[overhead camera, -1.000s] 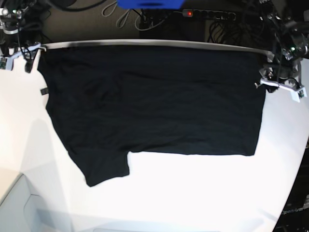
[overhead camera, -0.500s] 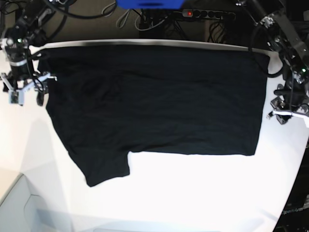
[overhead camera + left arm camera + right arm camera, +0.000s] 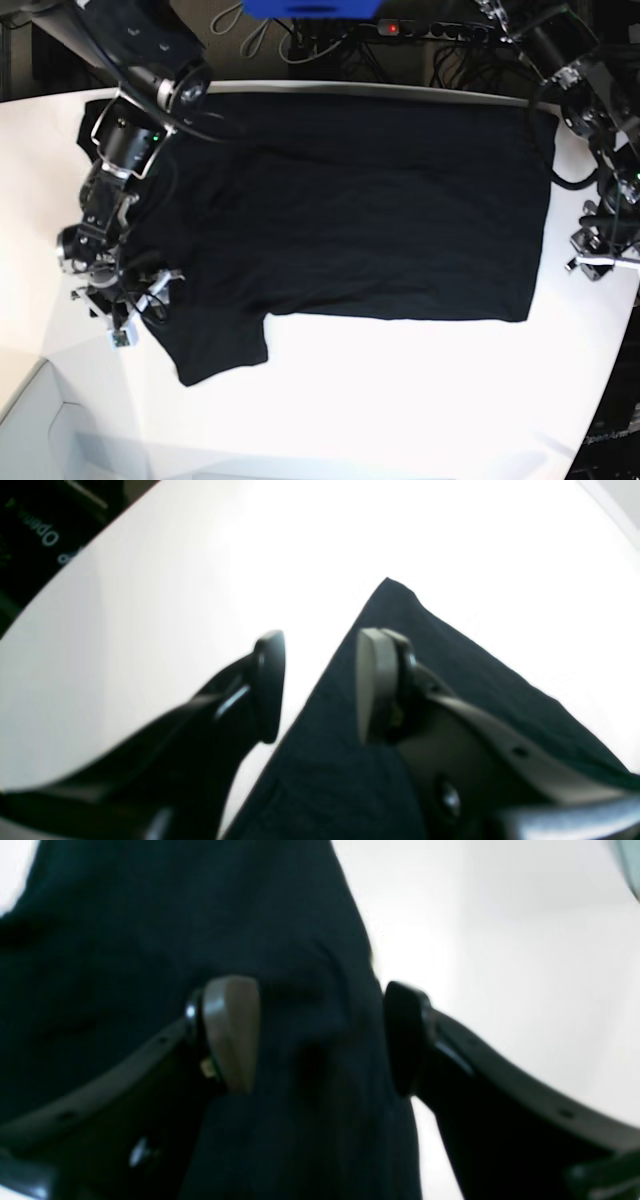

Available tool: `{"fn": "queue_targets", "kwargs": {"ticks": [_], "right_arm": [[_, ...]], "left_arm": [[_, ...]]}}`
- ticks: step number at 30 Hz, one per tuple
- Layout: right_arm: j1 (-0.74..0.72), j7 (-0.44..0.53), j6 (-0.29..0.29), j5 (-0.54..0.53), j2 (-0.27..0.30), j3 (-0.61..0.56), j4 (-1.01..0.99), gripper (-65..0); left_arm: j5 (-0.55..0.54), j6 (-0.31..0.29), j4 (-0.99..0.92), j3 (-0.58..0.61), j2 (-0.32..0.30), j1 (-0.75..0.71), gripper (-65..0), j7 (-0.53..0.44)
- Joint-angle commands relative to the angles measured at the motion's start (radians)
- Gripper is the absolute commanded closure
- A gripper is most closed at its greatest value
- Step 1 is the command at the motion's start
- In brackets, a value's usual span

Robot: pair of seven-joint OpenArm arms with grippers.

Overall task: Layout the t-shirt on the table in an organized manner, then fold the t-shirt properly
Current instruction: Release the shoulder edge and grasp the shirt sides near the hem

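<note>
The black t-shirt (image 3: 340, 200) lies spread flat on the white table (image 3: 400, 400), with one sleeve (image 3: 215, 350) pointing to the front left. My right gripper (image 3: 128, 308) hovers over the shirt's left edge beside that sleeve. In the right wrist view it (image 3: 320, 1035) is open and empty, with black cloth (image 3: 150, 940) below the jaws. My left gripper (image 3: 597, 262) is at the table's right side, just off the shirt's right edge. In the left wrist view it (image 3: 320, 685) is open and empty, with the shirt's edge and a corner (image 3: 450, 680) below.
A power strip with a red light (image 3: 430, 30), a blue object (image 3: 310, 8) and cables lie beyond the table's far edge. The table's curved edge (image 3: 612, 380) runs down the right. A grey lower surface (image 3: 40, 430) shows at the front left.
Both grippers have left the shirt's far corners and moved toward the front: the right one down the shirt's left edge to the sleeve, the left one down the right side. The shirt lies still.
</note>
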State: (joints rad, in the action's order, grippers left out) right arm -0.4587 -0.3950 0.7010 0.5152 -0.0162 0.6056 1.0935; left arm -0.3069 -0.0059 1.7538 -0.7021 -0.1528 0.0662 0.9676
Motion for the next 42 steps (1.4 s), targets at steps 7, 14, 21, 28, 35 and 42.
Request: {"fn": "queue_targets", "kwargs": {"ticks": [7, 14, 21, 28, 35, 42], "right_arm": [[-0.101, 0.149, -0.013, -0.007, 0.066, 0.007, -0.209, -40.2], [-0.099, 0.268, -0.145, -0.007, 0.083, 0.007, -0.276, -40.2], [-0.099, 0.288, -0.189, -0.008, 0.108, 0.007, -0.364, -40.2], [-0.096, 0.288, -0.189, -0.008, 0.111, 0.007, -0.428, -39.2], [-0.099, 0.288, -0.189, -0.008, 0.123, 0.007, -0.47, -24.6], [-0.096, 0.288, -0.188, -0.008, 0.123, 0.007, -0.47, -20.4]], "left_arm": [[-0.004, 0.001, 0.005, 0.002, -0.044, 0.048, -54.2, -0.016], [-0.004, 0.001, -0.087, 0.0, -0.044, 0.097, -65.0, -0.016], [-0.004, 0.001, -0.211, 0.002, -0.054, 0.172, -65.0, -0.017], [-0.004, 0.007, -0.424, 0.16, -0.144, 0.235, -65.0, -0.204], [-0.004, 0.002, -0.786, 0.424, -0.221, 0.36, -65.0, -0.476], [-0.005, 0.001, -1.053, 0.605, -0.218, 0.467, -65.0, -0.666]]}}
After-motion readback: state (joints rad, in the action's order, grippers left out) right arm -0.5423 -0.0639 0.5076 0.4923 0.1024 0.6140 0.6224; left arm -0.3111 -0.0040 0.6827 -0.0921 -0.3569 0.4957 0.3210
